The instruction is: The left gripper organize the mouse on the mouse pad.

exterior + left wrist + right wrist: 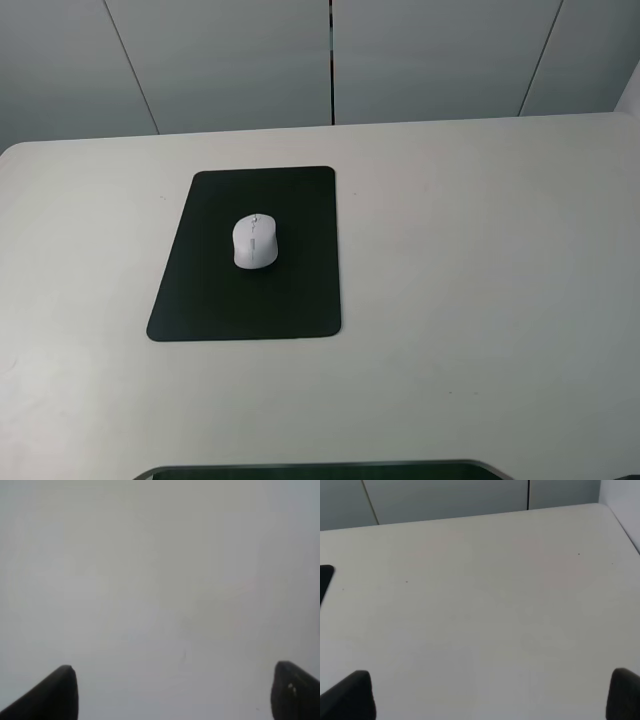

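The white-grey mouse [255, 241] lies on the black mouse pad [200, 300], a little above the pad's middle, its scroll wheel pointing to the far side. Neither arm shows in the exterior high view. In the left wrist view my left gripper [172, 692] is open, its two dark fingertips [55, 695] wide apart over bare pale table, with nothing between them. In the right wrist view my right gripper [492, 695] is open too, over bare table. A corner of the mouse pad [324, 577] shows at that view's edge.
The pale table [480, 260] ends at a rounded far edge before grey wall panels [330, 60]. A dark curved rim [320, 468] lies along the table's near edge.
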